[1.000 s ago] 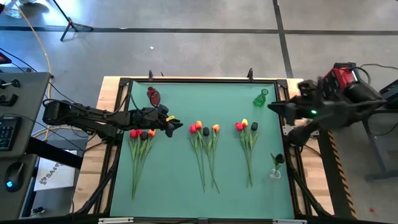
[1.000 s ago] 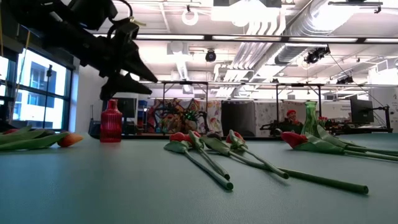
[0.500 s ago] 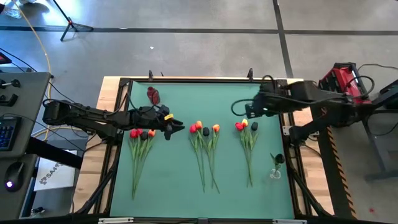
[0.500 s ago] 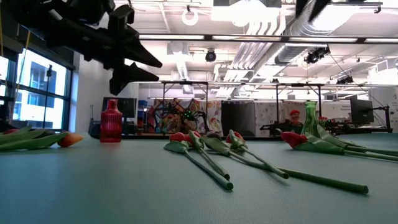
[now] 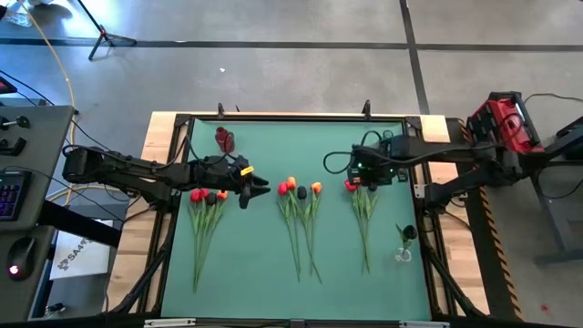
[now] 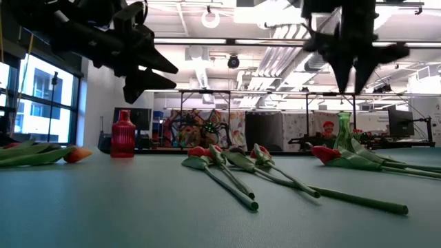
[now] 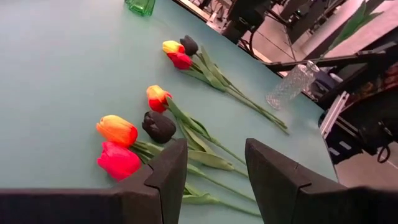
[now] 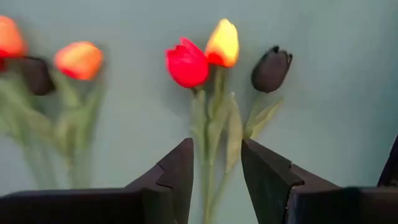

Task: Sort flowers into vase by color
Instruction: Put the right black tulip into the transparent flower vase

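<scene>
Tulips lie flat on the green table in three bunches, heads toward the far edge. The left bunch [image 5: 208, 195] lies under my left arm. The middle bunch [image 5: 301, 189] has orange, red and dark heads. The right bunch [image 5: 362, 188] has a red head [image 8: 186, 64], a yellow head [image 8: 222, 42] and a dark head [image 8: 271, 68]. My left gripper [image 5: 262, 189] hangs open above the table between the left and middle bunches, pointing at the middle bunch [image 7: 134, 140]. My right gripper [image 5: 357, 173] points down, open, above the right bunch's stems [image 8: 214, 118], touching nothing.
A red vase [image 5: 223, 138] stands at the far left of the table. A green vase [image 6: 343, 131] stands at the far right, hidden under my right arm in the high view. A clear glass vase [image 5: 405, 246] sits by the right edge.
My right arm has swung in from the table's right edge toward the middle and come down, tipping until its gripper points down over the right bunch. My left gripper has stayed in place and rolled a little. The tulips have not moved.
</scene>
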